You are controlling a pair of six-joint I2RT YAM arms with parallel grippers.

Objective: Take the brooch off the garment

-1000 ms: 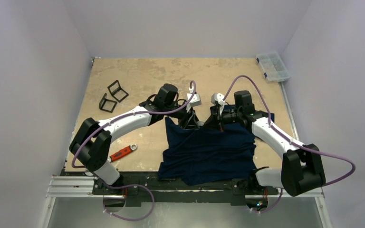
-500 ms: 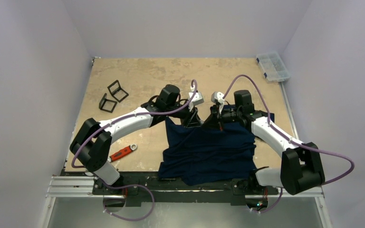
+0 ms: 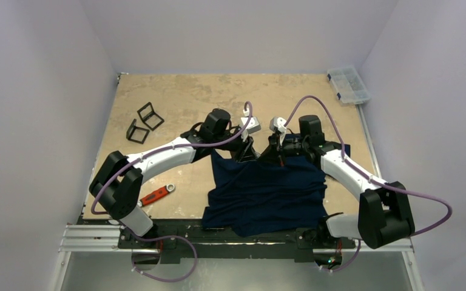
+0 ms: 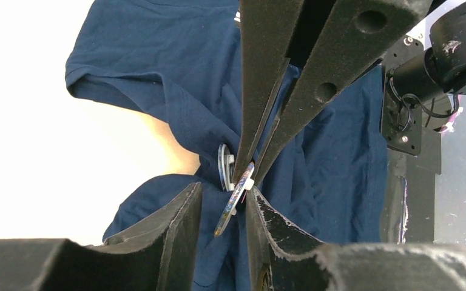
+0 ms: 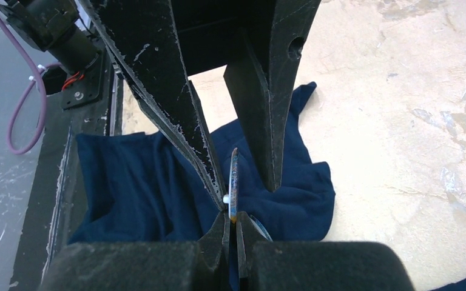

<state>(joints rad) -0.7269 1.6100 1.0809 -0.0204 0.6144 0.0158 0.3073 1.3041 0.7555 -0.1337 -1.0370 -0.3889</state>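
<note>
Mottled tan tabletop point(image 3: 176, 97), pale walls point(image 3: 236, 30). Brooch point(image 5: 233, 182) pinched edge-on by right gripper point(image 5: 231, 225), between left gripper's point(image 4: 223, 189) spread jaws, against garment point(image 3: 261, 194).

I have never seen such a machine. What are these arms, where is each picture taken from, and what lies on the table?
These are two robot arms bolted at the near edge of a table. The wide picture comes from a camera above and behind them: left arm on the left, right arm on the right. The other two come from a camera on each wrist, so each shows its own fingers at the bottom and the other arm's at the top. On the table lies a dark blue T-shirt; apart from it are a red-handled tool, two black frames and a clear box. The right arm's fingers are shut on a small flat brooch, seen edge-on, at the shirt's far edge. The left arm's fingers stand open on either side of it.
</note>
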